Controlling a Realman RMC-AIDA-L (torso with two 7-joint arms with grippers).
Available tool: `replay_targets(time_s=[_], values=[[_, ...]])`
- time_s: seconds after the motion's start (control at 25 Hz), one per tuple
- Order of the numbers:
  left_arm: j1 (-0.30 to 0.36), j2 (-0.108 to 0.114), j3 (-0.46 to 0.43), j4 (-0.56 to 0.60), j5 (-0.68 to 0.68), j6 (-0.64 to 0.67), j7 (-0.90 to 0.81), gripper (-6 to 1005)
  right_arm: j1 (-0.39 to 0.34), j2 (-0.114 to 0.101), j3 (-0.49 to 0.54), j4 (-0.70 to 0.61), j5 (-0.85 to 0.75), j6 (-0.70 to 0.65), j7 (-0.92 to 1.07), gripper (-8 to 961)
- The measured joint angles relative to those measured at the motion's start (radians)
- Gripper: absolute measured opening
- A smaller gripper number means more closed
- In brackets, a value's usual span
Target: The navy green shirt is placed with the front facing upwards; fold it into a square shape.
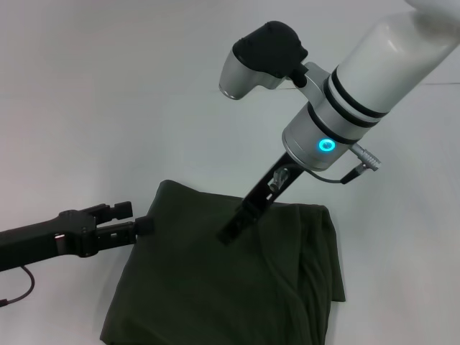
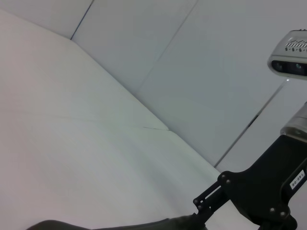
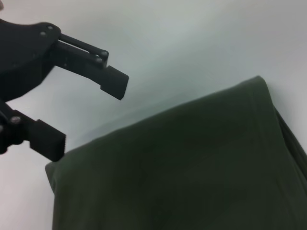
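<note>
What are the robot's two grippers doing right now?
Left gripper: open, at the navy green shirt's left edge, holding nothing.
Right gripper: over the shirt; open, whether it holds anything cannot be told.

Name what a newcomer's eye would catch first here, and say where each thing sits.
The navy green shirt stands out first: a dark folded bundle on the pale table, plain side up, with loose layers along its right edge. The right gripper hangs over its middle from a white arm. The left gripper, jaws open, sits at the shirt's upper left edge.
</note>
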Motion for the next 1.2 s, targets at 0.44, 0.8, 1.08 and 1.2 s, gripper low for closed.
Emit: replay_targets(time_s=[0.44, 0.8, 1.08, 1.2], values=[[-0.004, 0.002, 0.0, 0.006, 0.007, -0.026, -0.001, 886, 0.009, 0.002, -0.033, 0.06, 0.031, 0.081, -0.003, 837], [-0.006, 0.003, 0.01, 0.007, 0.013, -0.033, 0.0, 886, 0.012, 0.002, -0.072, 0.069, 0.031, 0.092, -0.003, 838], [-0.009, 0.002, 0.012, 0.007, 0.041, -0.027, 0.002, 886, 0.013, 0.0, -0.074, 0.069, 0.024, 0.062, 0.005, 838], [-0.015, 0.004, 0.029, 0.01, 0.091, -0.02, 0.023, 886, 0.012, -0.002, -0.074, 0.069, 0.022, 0.047, 0.006, 838]])
